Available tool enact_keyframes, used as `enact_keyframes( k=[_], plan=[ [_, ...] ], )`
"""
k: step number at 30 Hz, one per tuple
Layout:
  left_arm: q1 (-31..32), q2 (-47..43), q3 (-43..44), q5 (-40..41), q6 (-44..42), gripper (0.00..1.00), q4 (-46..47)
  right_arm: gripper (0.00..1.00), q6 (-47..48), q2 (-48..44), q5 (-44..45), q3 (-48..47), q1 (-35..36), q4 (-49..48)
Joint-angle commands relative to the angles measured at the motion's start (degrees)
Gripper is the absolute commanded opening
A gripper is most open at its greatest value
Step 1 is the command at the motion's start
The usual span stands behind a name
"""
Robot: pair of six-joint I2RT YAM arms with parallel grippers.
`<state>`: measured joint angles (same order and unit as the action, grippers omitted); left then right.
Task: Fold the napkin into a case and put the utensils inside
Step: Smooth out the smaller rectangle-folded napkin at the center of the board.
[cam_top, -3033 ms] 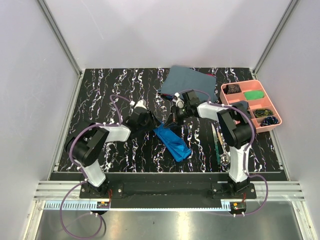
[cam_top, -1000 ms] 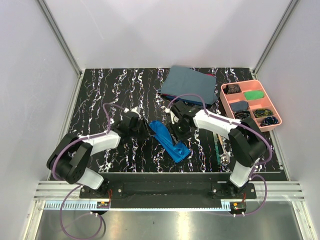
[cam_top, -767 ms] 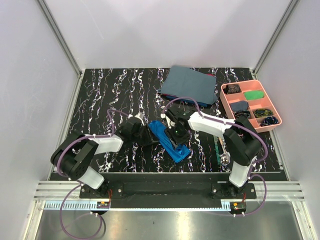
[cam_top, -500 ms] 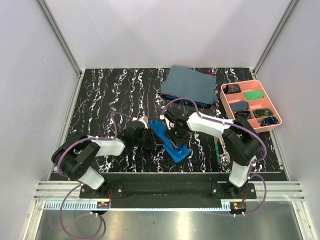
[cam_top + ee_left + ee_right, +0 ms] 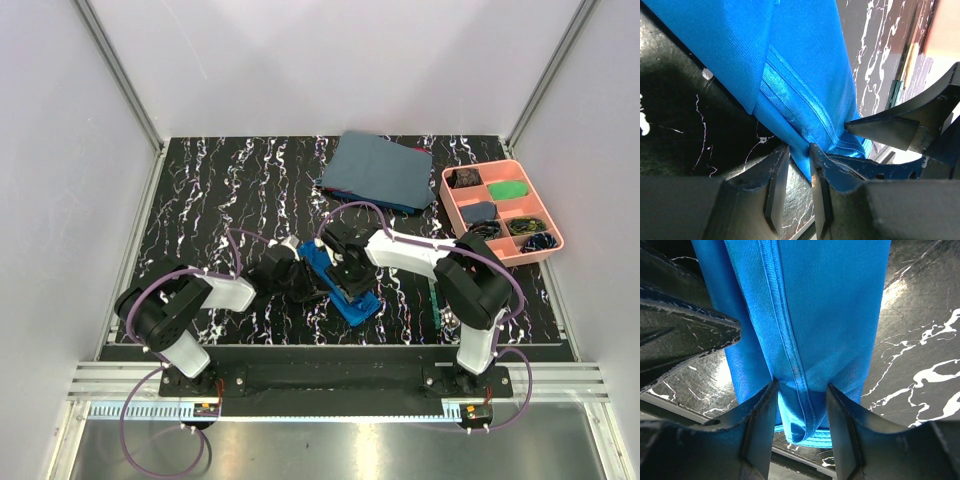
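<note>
**Left gripper** (image 5: pixel 797 150): forearm reaches low across the desk (image 5: pixel 220 190), its fingers pinched shut on a hemmed edge of the folded napkin (image 5: pixel 357 301). **Right gripper** (image 5: pixel 802 387): forearm reaches in from the opposite side, wrist tipped down, and it is closing on the strip across its width. The napkin lies between and beneath both grippers. The utensils (image 5: pixel 438 292) rest well to the right of the right gripper. A clean fold probably requires lifting both edges evenly, hems aligned and cloth taut.

Counting one napkin (image 5: pixel 342 287), one grey-blue cloth (image 5: pixel 378 170), one pink tray (image 5: pixel 480 165), one left gripper (image 5: pixel 799 150) and one right gripper (image 5: pixel 801 387); not managing to count the utensils (image 5: pixel 437 291).
</note>
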<state>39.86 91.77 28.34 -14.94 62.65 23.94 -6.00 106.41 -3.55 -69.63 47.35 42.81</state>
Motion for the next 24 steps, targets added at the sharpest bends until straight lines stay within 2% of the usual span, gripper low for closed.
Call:
enact_keyframes(
  k=[1,9,13,18,24],
  plan=[
    [0.57,0.43,-1.0,2.02,0.28,0.29,1.72,0.52,-0.76,1.78,3.11,-0.34,0.81,-0.53],
    [1.36,0.08,-1.53,2.46,0.45,0.28,1.81,0.15,-1.65,1.17,1.18,-1.91,1.16,-0.8],
    [1.63,-0.01,-1.71,2.63,0.63,0.28,2.07,0.04,-1.56,-0.32,1.09,-3.76,1.08,0.87],
    [2.15,-0.71,-2.06,3.51,0.8,0.27,2.16,0.01,-3.05,-1.9,-1.1,-7.1,1.16,5.17],
    [2.77,-1.33,-2.85,4.66,1.07,0.24,2.33,0.0,-5.77,-1.21,-8.56,-7.99,1.16,6.16]
  ],
)
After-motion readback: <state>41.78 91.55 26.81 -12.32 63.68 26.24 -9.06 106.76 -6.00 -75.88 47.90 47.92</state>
